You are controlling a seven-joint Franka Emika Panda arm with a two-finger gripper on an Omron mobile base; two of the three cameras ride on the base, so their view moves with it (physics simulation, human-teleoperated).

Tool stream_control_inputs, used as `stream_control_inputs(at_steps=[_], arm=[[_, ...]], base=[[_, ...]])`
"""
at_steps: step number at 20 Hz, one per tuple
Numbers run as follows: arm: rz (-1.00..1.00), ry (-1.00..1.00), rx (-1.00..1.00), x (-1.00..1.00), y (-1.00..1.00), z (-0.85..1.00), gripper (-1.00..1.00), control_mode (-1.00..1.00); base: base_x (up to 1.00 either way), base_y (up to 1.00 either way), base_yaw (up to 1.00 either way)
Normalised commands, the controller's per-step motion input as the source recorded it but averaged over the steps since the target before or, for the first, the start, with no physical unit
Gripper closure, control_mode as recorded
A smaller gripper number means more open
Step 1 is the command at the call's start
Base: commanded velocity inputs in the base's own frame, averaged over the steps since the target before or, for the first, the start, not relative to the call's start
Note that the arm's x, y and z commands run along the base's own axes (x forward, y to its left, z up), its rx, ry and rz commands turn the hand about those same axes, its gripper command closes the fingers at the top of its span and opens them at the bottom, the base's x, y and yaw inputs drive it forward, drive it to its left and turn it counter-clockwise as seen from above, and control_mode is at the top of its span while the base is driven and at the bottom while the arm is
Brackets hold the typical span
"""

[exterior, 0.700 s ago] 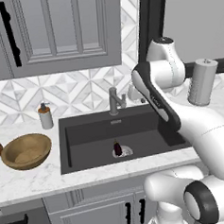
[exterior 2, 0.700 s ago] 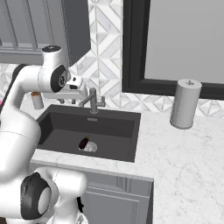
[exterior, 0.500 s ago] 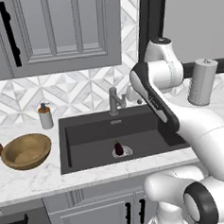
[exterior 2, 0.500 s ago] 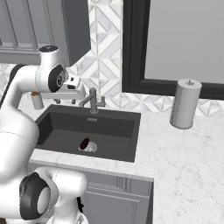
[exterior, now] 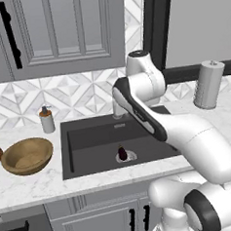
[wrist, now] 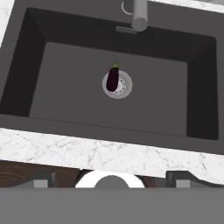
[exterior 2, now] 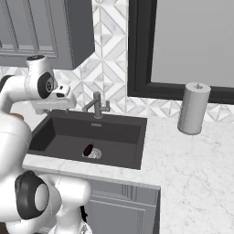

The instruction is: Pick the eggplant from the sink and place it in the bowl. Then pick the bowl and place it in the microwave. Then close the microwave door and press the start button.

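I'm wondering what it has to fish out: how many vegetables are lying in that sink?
1. A single eggplant lies on the floor of the sink, resting partly over the round drain. The basin floor shows fully from the hand view, so nothing seems hidden.

White rounded arm point(exterior: 187, 132), dark joint bands, glossy.

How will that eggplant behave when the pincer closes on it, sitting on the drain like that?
The eggplant looks small, smooth and rounded, so it may slip or roll sideways if pinched off-centre. It lies partly across the drain in the sink, which could let it rock. It is much smaller than the bowl, so probably light and stiff enough to lift.
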Motion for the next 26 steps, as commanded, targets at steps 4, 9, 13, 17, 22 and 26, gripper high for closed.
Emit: stream_control_inputs(at_steps=[4,9,13,17,22,26], arm=[[0.00,0.03,0.00,-0.01,0.04,-0.26,-1.00,-1.00],[0.00,0.04,0.00,-0.05,0.20,-0.43,-1.00,-1.00],[-0.01,0.00,-0.01,-0.07,0.07,-0.51,-1.00,-1.00],[0.00,-0.02,-0.06,0.00,0.00,-0.43,-1.00,-1.00],[0.00,0.00,-0.08,0.00,0.00,-0.23,-1.00,-1.00],[0.00,0.00,-0.01,-0.03,0.00,-0.21,-1.00,-1.00]], base=[[0.00,0.00,0.00],[0.00,0.00,0.00],[0.00,0.00,0.00],[0.00,0.00,0.00],[0.00,0.00,0.00],[0.00,0.00,0.00]])
